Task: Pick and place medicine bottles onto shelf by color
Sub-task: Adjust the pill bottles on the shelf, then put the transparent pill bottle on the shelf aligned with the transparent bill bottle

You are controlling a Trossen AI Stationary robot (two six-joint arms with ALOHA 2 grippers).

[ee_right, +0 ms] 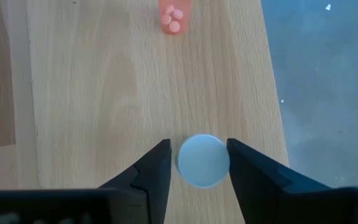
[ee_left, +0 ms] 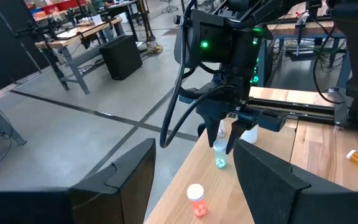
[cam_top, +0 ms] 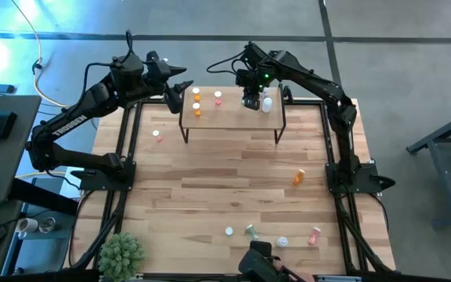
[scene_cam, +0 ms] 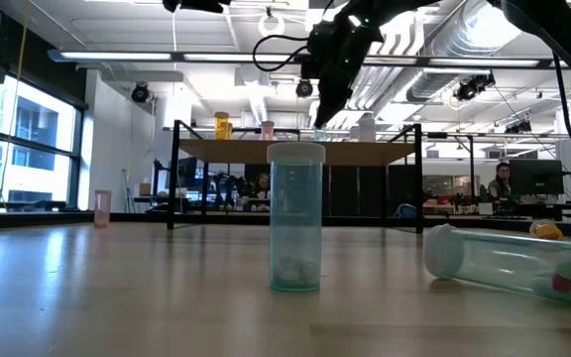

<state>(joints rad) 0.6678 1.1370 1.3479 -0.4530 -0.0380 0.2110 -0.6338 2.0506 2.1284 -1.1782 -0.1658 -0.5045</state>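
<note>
**Right claw straddles a bottle on the shelf**

High view: the right claw hangs over the shelf; the left claw waits open beside it.

Right wrist view: slightly parted fingers flank the bottle, touching or not, unclear.

Your worktop carries the shelf at its far edge, a plant at a near corner, and scattered bottles: an orange one lying down, a pink one. On the shelf stand two orange bottles.
</note>
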